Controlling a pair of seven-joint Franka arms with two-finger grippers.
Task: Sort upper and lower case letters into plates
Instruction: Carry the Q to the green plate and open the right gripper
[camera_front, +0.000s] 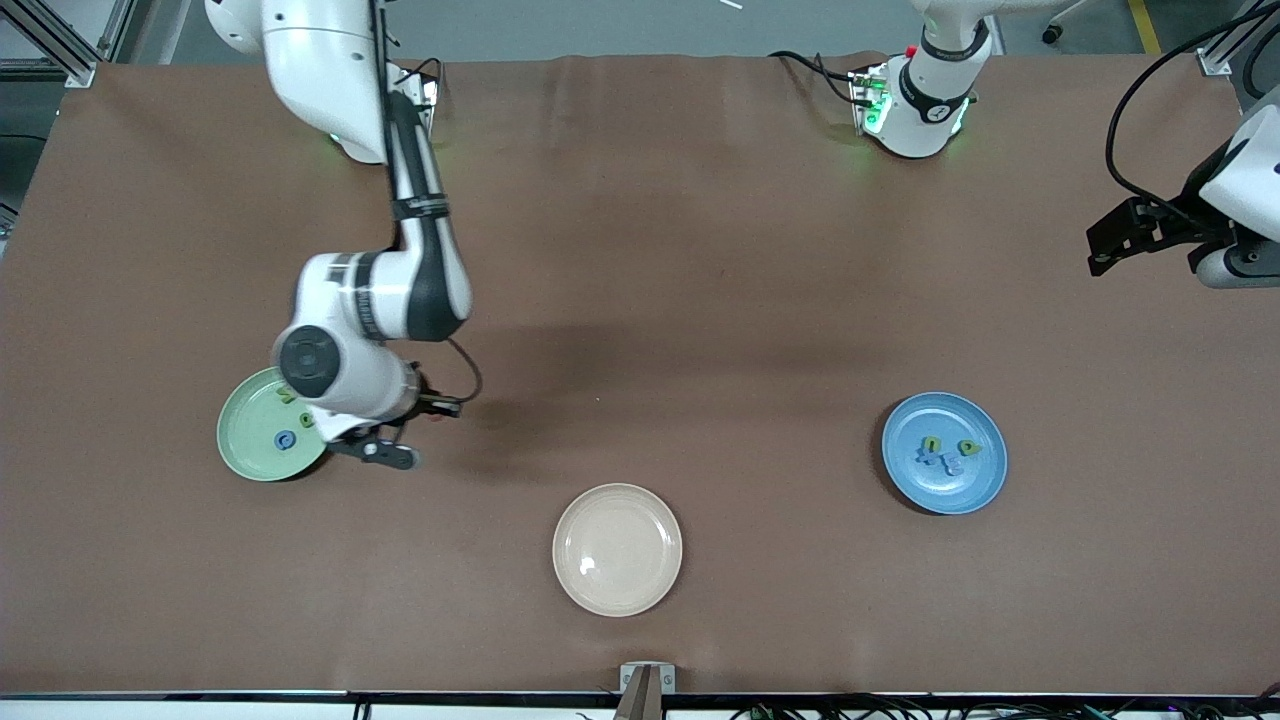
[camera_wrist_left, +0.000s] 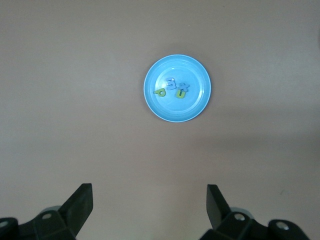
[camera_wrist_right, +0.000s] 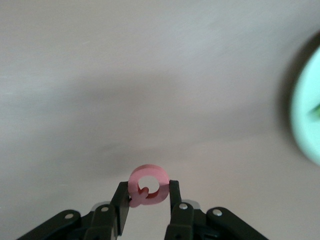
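Observation:
The pale mint green plate (camera_front: 245, 450) lies toward the right arm's end of the table and holds a blue letter (camera_front: 285, 440) and two green letters (camera_front: 307, 420). My right gripper (camera_wrist_right: 148, 192) is shut on the pink letter (camera_wrist_right: 148, 170) and hangs over bare table just beside that plate's rim (camera_wrist_right: 307, 120). In the front view the right hand (camera_front: 380, 450) hides the pink letter. The blue plate (camera_front: 965, 490) lies toward the left arm's end and holds two green letters (camera_front: 969, 447) and two blue letters (camera_front: 930, 458). My left gripper (camera_wrist_left: 150, 192) is open and empty, high over the table, with the blue plate (camera_wrist_left: 195, 107) in its view.
An empty cream-beige plate (camera_front: 630, 570) lies between the two plates, nearer the front camera. The left arm (camera_front: 1235, 210) waits at the table's edge. A brown mat covers the whole table.

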